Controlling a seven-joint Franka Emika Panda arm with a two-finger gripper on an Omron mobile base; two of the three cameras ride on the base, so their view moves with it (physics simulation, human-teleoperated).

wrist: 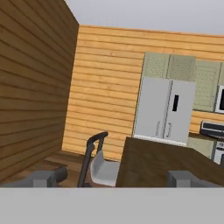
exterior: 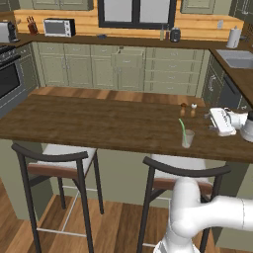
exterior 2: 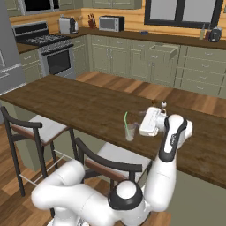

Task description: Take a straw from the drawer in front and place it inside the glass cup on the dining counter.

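Green straw (exterior: 182, 127) stands tilted inside the glass cup (exterior: 187, 139) near the dining counter's (exterior: 89, 121) stool-side edge; gripper (exterior 2: 143, 122) just beside, fingers spread wide, holding nothing; best retreat straight, clear of the rim.

Straw (exterior: 182, 126): bright green. Glass cup (exterior: 187, 139): clear, no tint. Dining counter (exterior: 89, 121): dark brown wood-plank top, pale grey-green sides. Drawer (exterior: 129, 56) & cabinets: sage green. Gripper (exterior: 211, 118): white. Stools (exterior: 57, 160): black frames, pale seats. Walls: orange-tan plank. Fridge (wrist: 164, 111): grey.
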